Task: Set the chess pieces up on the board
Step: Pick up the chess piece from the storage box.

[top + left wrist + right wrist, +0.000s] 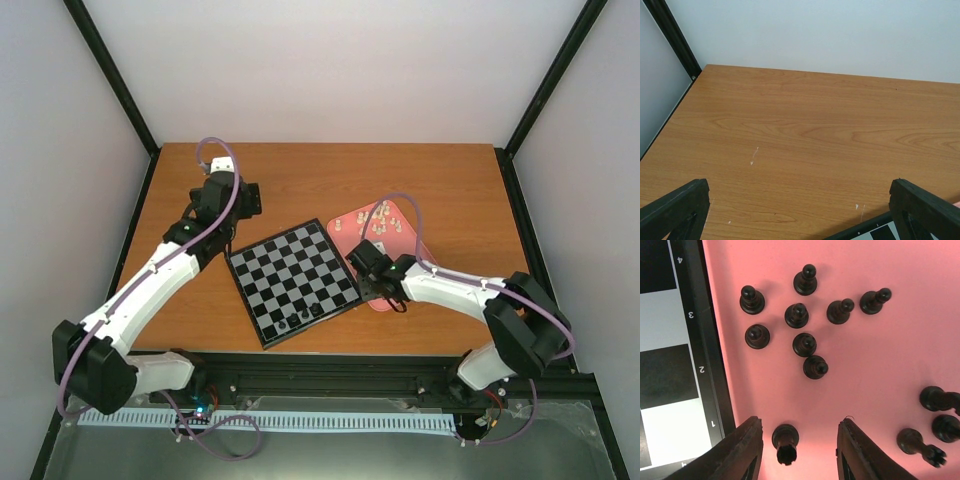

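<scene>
The board [295,282] lies tilted mid-table, with four black chess pieces [300,318] on its near edge. Right of it sits the pink tray [400,262], holding cream pieces [385,225]. My right gripper [366,264] hangs low over the tray beside the board's edge [705,365]. It [800,447] is open. A black rook [786,442] stands between its fingers, nearer the left finger [747,450] and touching neither. Several black pawns [800,315] stand further on across the tray [880,355]. My left gripper [235,195] is open over bare table, with nothing between its fingers [675,207].
More black pieces [935,400] stand at the tray's right side. A corner of the board [875,231] shows low in the left wrist view. Black frame posts [115,75] and white walls enclose the wooden table [450,180].
</scene>
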You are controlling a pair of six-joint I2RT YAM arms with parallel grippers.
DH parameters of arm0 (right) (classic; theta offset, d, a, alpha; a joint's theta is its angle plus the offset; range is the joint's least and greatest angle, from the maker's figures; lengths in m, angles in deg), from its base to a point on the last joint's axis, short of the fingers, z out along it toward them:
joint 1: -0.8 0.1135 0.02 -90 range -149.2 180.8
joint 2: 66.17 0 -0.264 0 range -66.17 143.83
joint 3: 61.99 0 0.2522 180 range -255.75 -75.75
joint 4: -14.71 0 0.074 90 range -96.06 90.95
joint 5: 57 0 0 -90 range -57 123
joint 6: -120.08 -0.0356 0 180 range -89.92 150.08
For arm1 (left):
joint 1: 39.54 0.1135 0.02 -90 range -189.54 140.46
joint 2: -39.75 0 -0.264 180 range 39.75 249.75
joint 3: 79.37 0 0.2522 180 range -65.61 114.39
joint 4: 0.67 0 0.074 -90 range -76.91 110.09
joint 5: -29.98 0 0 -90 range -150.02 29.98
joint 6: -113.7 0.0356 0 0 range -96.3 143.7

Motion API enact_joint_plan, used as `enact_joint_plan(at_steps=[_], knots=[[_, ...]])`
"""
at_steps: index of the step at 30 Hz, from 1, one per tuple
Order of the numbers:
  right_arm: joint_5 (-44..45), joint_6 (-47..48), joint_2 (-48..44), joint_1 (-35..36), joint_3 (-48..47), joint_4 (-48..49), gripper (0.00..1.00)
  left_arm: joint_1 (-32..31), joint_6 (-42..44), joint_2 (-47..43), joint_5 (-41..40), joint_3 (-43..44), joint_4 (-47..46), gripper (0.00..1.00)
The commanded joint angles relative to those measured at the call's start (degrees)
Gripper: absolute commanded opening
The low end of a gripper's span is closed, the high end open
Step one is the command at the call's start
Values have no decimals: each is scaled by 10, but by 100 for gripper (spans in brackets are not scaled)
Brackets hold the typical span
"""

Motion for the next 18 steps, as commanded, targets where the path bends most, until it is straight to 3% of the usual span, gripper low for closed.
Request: enact_joint_plan(at_steps=[1, 18], knots=[[-20, 6, 17, -9, 8, 35, 41, -5, -1, 8, -8, 16, -9, 100], [-37, 11, 34, -29, 29, 60, 24, -5, 0, 18, -10, 18, -10, 100]])
